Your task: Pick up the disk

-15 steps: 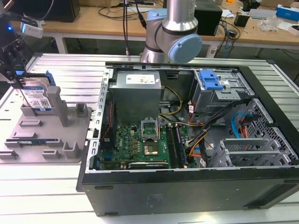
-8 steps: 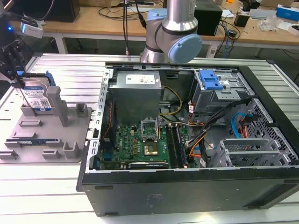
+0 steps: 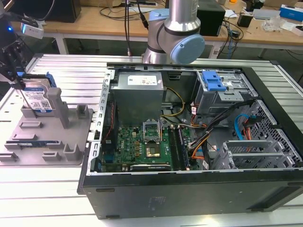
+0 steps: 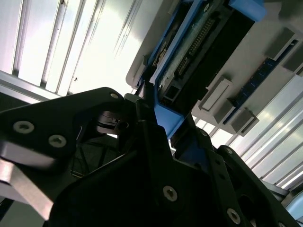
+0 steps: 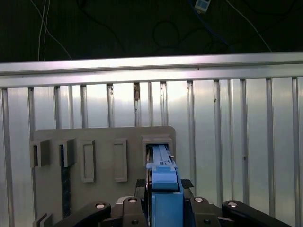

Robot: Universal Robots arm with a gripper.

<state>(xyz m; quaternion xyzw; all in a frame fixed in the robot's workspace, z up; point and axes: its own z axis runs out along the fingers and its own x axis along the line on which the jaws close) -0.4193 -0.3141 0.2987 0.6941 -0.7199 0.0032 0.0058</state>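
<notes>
The disk [image 3: 37, 98] is a silver drive with a white-and-blue label and blue side rails. It stands on edge in a slot of the grey holder stand [image 3: 47, 137] at the exterior view's left. My gripper [image 3: 18, 81] comes down on its upper end. In both wrist views the black fingers press on either side of the disk's blue rail [image 5: 163, 184] [image 4: 163, 118], so the gripper [image 5: 163, 201] is shut on it. The drive's connector edge [image 4: 199, 47] runs down toward the holder [image 4: 222, 94], and its lower end sits in the holder's slot [image 5: 158, 144].
An open black computer case [image 3: 180, 189] with motherboard, cables and a blue drive caddy [image 3: 212, 81] fills the exterior view's middle and right. The arm's base [image 3: 175, 38] stands behind it. The holder [image 5: 104, 137] rests on a slatted aluminium table [image 3: 57, 194].
</notes>
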